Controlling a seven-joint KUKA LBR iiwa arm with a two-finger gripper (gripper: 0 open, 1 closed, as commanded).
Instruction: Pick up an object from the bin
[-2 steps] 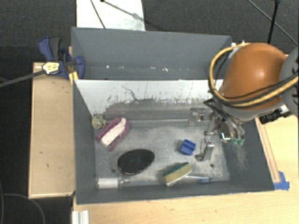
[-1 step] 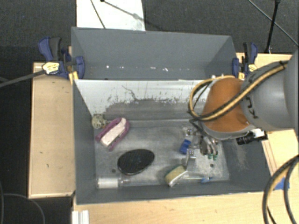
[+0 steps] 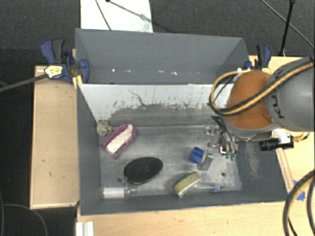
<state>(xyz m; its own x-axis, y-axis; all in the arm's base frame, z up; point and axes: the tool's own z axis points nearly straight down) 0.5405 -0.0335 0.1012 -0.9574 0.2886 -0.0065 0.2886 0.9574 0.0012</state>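
Looking in from the front wall of the grey bin [image 3: 93, 146], I see a clear tube [image 3: 115, 192] lying lengthwise along that wall at the left. Right of it lies a yellow-green sponge [image 3: 187, 182], its long axis running from front-left up toward back-right. A black oval disc [image 3: 142, 169] lies flat a little further in, its long axis nearly left to right.

Behind the sponge sits a small blue block [image 3: 196, 155], in the right half of the floor. It is turned somewhat askew to the walls and too squat for me to give it a long axis. The gripper [image 3: 210, 157] is just beside it on the right, low over the floor, and I cannot tell whether it is spread or pressed together.

The arm [image 3: 295, 100] comes in from the right, its orange cover [image 3: 251, 104] above the gripper, wrist pointing down.

Furthest in, at the left, a pink-and-white piece [image 3: 119, 138] lies slanted, and a small dull ball [image 3: 103, 128] sits near it.
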